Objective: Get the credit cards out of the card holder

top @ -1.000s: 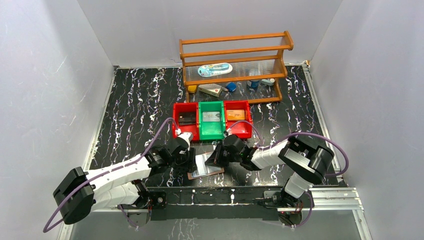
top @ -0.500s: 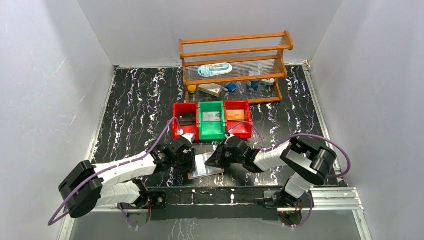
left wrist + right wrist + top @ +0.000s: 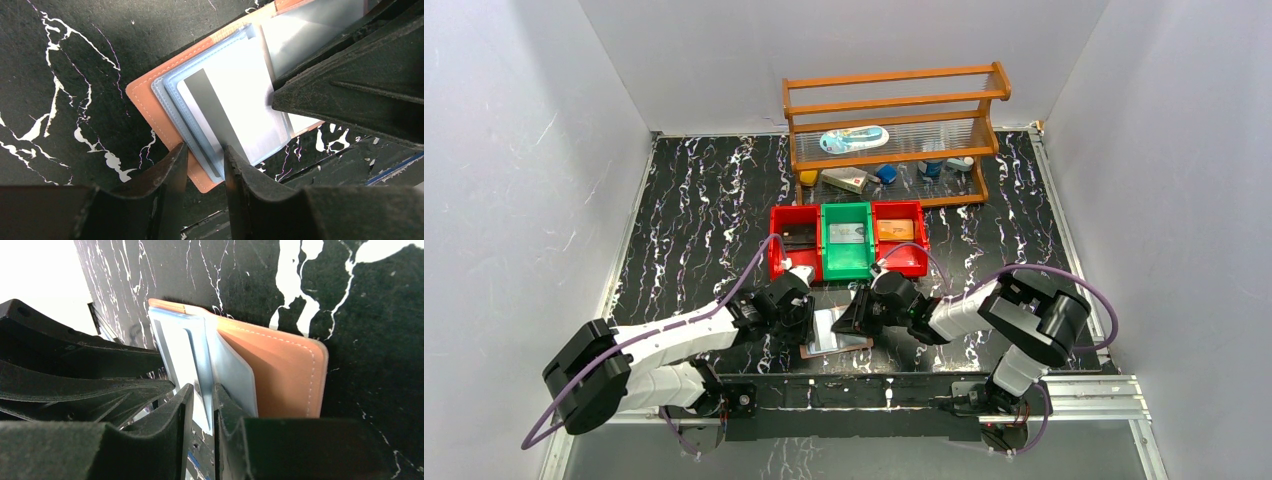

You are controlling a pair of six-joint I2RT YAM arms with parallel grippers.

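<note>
One card holder [image 3: 834, 335], pinkish-brown, lies opened flat on the black marbled table [image 3: 694, 220] near its front edge, between the two grippers. Several clear sleeves [image 3: 167, 97], bluish, are fanned across its inner face, and one white card [image 3: 245, 95] with a grey stripe sits in the uppermost sleeve on the left arm's side. Left gripper [image 3: 205, 152]: jaws a narrow gap apart, tips standing over the holder's left side, with the sleeve border and the end of the card's stripe showing in the gap; nothing is seen clamped. Right gripper [image 3: 204, 390]: jaws narrow, with one sleeve leaf lifted off the leather cover and running up into the gap; whether it is pinched cannot be told. In the left wrist view, one right finger tip touches the sleeve just beside the white card. Three bins stand in a row just beyond the holder: left red bin [image 3: 775, 245] with a black card [image 3: 799, 238], green bin [image 3: 847, 264] with a silver card [image 3: 848, 233], right red bin [image 3: 905, 260] with an orange card [image 3: 896, 229]. One wooden rack [image 3: 894, 100] stands at the far edge, with small items on its lower shelf.
</note>
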